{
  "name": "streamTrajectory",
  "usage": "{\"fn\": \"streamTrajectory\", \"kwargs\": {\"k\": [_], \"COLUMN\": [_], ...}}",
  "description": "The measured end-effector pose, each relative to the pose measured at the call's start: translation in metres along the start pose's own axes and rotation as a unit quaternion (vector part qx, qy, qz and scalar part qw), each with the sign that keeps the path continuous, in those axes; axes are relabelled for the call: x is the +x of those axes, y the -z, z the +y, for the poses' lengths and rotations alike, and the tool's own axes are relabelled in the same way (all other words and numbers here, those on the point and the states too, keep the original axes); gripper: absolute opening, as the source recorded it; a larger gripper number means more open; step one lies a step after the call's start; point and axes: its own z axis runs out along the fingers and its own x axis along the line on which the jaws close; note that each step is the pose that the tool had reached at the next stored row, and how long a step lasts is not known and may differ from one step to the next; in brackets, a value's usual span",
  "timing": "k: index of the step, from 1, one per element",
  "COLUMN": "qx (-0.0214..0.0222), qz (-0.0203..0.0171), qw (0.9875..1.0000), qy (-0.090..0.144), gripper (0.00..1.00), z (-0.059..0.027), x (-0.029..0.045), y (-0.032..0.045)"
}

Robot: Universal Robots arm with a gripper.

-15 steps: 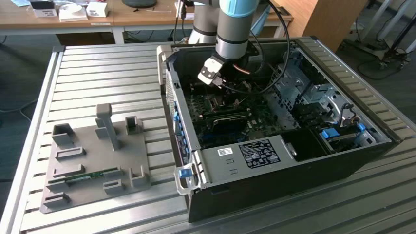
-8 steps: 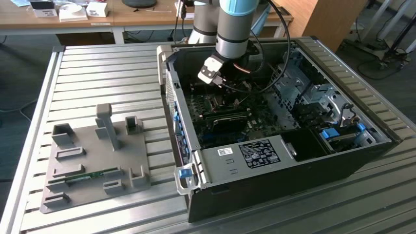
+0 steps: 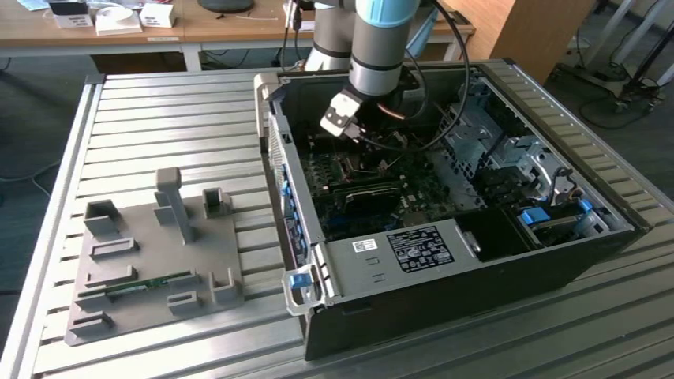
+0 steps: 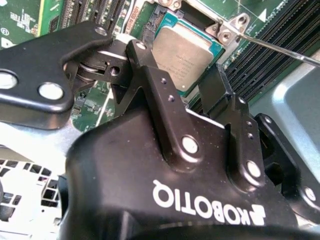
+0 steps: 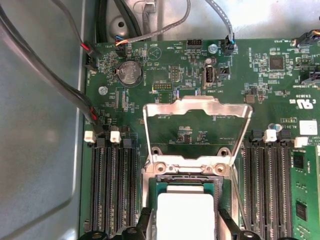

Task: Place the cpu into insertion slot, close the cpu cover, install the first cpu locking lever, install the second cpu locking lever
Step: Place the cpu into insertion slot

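On the black body of the pincer [image 4: 177,65], white writing is printed. Whether the pincer is squeezing anything cannot be told. Right in front of it, the cpu [image 5: 186,215] is laid flat in the insertion slot [image 5: 153,197], silver side up. Just past the cpu, the cpu cover [image 5: 196,107] is stood up open. Farther off, a white label [image 3: 419,246] is stuck on the computer case [image 3: 443,308], which is set on the ribbed desk [image 3: 158,110].
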Motion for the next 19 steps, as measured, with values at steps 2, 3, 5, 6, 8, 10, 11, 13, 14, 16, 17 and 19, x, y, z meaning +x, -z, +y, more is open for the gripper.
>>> {"fn": "streamTrajectory", "kwargs": {"k": [2, 3, 5, 6, 8, 10, 11, 13, 14, 16, 17, 19], "qx": [0.0, 0.0001, 0.0001, 0.0001, 0.0, 0.0001, 0.0002, 0.0002, 0.0001, 0.0, 0.0, 0.0001], "qz": [0.0, -0.0001, -0.0002, -0.0001, -0.0001, -0.0001, -0.0003, -0.0002, -0.0002, -0.0001, -0.0001, -0.0001], "qw": [1.0, 1.0, 1.0, 1.0, 1.0, 1.0, 1.0, 1.0, 1.0, 1.0, 1.0, 1.0], "qy": [0.0, 0.0, 0.0, 0.0, 0.0, 0.0, 0.0, 0.0, 0.0, 0.0, 0.0, 0.0], "gripper": [0.62, 0.62, 0.62, 0.62, 0.62, 0.62, 0.6, 0.55, 0.55, 0.54, 0.54, 0.54], "z": [-0.0001, -0.0001, -0.0001, -0.0001, -0.0001, -0.0001, -0.0002, -0.0002, -0.0001, -0.0001, -0.0001, -0.0001], "x": [0.0001, 0.0, 0.0, 0.0001, 0.0001, 0.0001, 0.0, 0.0, 0.0, 0.0001, 0.0001, 0.0], "y": [-0.001, -0.0012, -0.0012, -0.0013, -0.0014, -0.0015, -0.0014, -0.0014, -0.0015, -0.0017, -0.0017, -0.0017]}}
